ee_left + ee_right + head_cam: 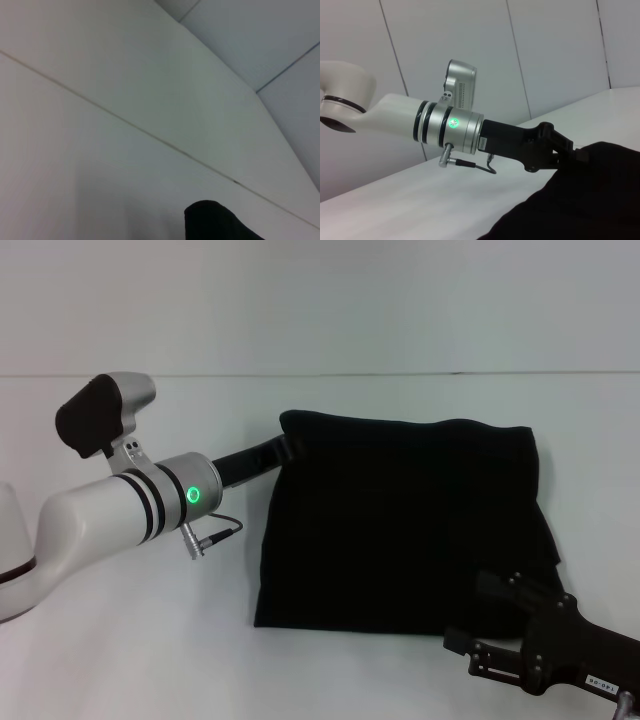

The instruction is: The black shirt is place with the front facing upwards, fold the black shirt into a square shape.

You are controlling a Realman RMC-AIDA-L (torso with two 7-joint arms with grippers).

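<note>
Head view: the black shirt (400, 525) lies folded into a rough rectangle at the centre of the white table (130, 660), running toward 3 o'clock. No lettering shows on the upturned cloth. The left gripper (283, 447) reaches the shirt's corner at 10 o'clock; its fingertips are buried in the fabric, so whether they pinch the cloth or merely touch it cannot be told. The right gripper (480, 615) hangs over the shirt's edge at 5 o'clock, its arm cut off by the frame; its fingers stand spread, holding nothing. A small white label on that arm is too small to read.

Right wrist view: the left gripper (570, 152) is in plain view, its fingertips at the shirt's edge; a green ring light (453, 121) glows on the wrist. Pale wall panels (555, 45) stand behind the table.

Left wrist view: only a dark lump of shirt (212, 222) shows, against table and wall.
</note>
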